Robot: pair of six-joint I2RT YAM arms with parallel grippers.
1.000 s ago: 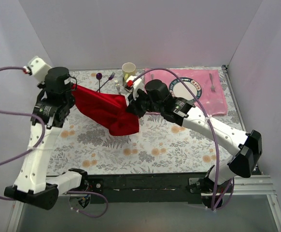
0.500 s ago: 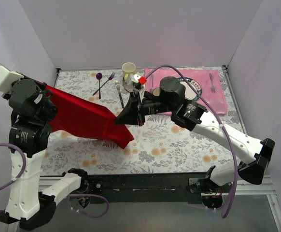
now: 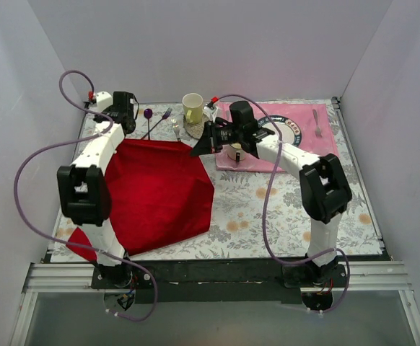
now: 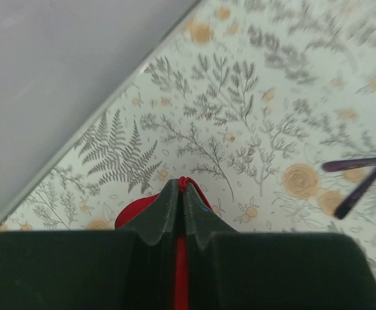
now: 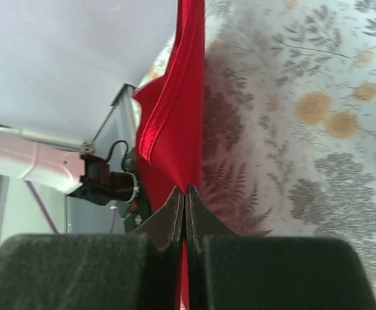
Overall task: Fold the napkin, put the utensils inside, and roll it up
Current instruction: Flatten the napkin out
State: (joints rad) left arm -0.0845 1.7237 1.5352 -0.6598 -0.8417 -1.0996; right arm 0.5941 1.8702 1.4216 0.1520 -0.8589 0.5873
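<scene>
The red napkin (image 3: 159, 191) is held spread out above the left half of the table, its near left corner reaching the table's edge. My left gripper (image 3: 125, 131) is shut on its far left corner; the left wrist view shows red cloth (image 4: 183, 184) pinched at my fingertips well above the table. My right gripper (image 3: 198, 149) is shut on the far right corner, and the cloth (image 5: 175, 110) stretches away from it in the right wrist view. A slim fork with silver tines (image 3: 176, 130) lies just beyond the napkin's far edge, between the two grippers.
A purple spoon and fork (image 3: 154, 120) lie at the back and show in the left wrist view (image 4: 362, 174). A pale yellow mug (image 3: 193, 107) stands behind the slim fork. A pink placemat (image 3: 304, 148) at back right holds a plate (image 3: 281, 130) and a silver fork (image 3: 317, 122).
Both arms have come down with the napkin, and the napkin now is spread out above the table.
</scene>
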